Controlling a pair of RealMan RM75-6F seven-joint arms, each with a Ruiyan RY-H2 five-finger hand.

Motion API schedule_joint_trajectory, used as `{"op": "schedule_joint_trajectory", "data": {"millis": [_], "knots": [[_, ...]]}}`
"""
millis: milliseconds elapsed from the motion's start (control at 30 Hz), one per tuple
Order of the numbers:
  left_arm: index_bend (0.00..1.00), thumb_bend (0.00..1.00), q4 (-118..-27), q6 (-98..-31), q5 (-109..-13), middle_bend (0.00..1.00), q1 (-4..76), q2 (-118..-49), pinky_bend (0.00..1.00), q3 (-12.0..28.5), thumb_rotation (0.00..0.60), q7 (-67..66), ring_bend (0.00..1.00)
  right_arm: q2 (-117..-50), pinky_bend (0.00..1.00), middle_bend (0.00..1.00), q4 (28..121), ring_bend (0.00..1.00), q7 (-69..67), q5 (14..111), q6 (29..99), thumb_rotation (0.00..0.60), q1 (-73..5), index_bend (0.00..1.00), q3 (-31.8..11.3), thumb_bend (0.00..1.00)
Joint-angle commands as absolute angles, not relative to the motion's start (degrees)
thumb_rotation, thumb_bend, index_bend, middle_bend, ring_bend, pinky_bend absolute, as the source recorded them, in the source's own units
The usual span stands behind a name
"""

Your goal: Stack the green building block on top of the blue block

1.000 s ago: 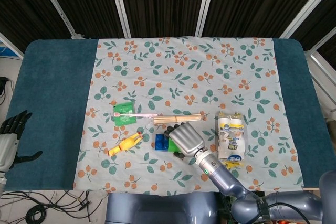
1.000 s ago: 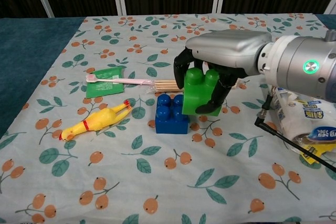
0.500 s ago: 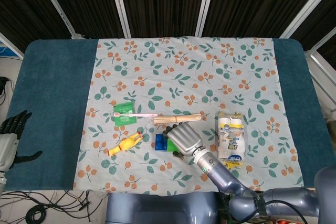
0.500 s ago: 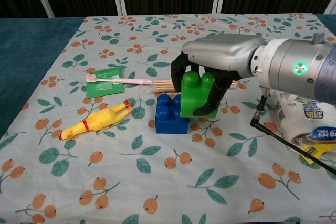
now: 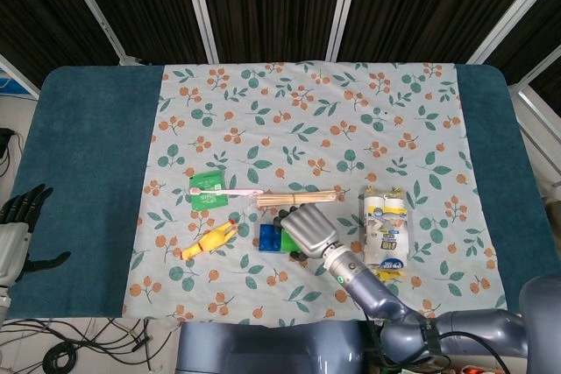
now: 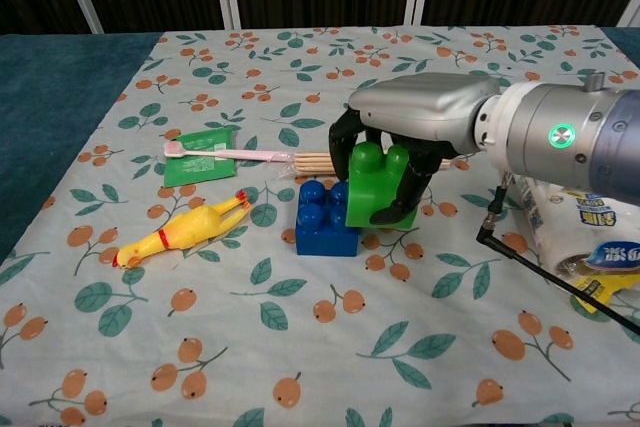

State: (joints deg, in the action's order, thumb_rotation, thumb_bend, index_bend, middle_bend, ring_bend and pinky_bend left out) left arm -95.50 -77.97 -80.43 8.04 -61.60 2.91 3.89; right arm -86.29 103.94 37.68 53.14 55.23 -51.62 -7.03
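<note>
Right hand (image 6: 415, 132) grips green block (image 6: 372, 187) from the side, tilted against blue block (image 6: 322, 217), near table's front edge; left hand (image 5: 17, 225) idle, fingers spread.

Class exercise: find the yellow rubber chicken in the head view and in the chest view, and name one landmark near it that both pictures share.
Head view: the yellow rubber chicken lies lower left of centre on the floral cloth.
Chest view: it lies at left, head toward the lower left.
Shared landmark: the blue block just to its right in both.
</note>
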Motion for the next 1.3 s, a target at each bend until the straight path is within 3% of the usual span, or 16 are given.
{"op": "schedule_joint_trajectory", "data": {"millis": [33, 1133, 1300], "knots": [[0.0, 0.0, -95.5, -77.93, -80.35, 0.0, 8.03, -61.61, 0.0, 2.92, 0.6, 3.91, 0.0, -86.52, 0.56, 0.5, 103.64, 0.47, 37.57, 53.22, 55.06, 0.6, -51.84, 0.56, -6.83, 0.4], [0.0, 0.0, -95.32, -77.89, -80.38, 0.0, 8.07, -61.5, 0.0, 3.04, 0.6, 4.66, 0.0, -91.05, 0.56, 0.49, 100.11, 0.47, 38.26, 51.07, 55.48, 0.6, -53.17, 0.56, -4.62, 0.4], [0.0, 0.0, -95.23, -78.1, -80.47, 0.0, 8.01, -61.55, 0.0, 3.07, 0.6, 4.7, 0.0, -91.42, 0.52, 0.43, 99.8, 0.42, 37.55, 52.06, 56.14, 0.6, -52.71, 0.52, -4.45, 0.38]]}}
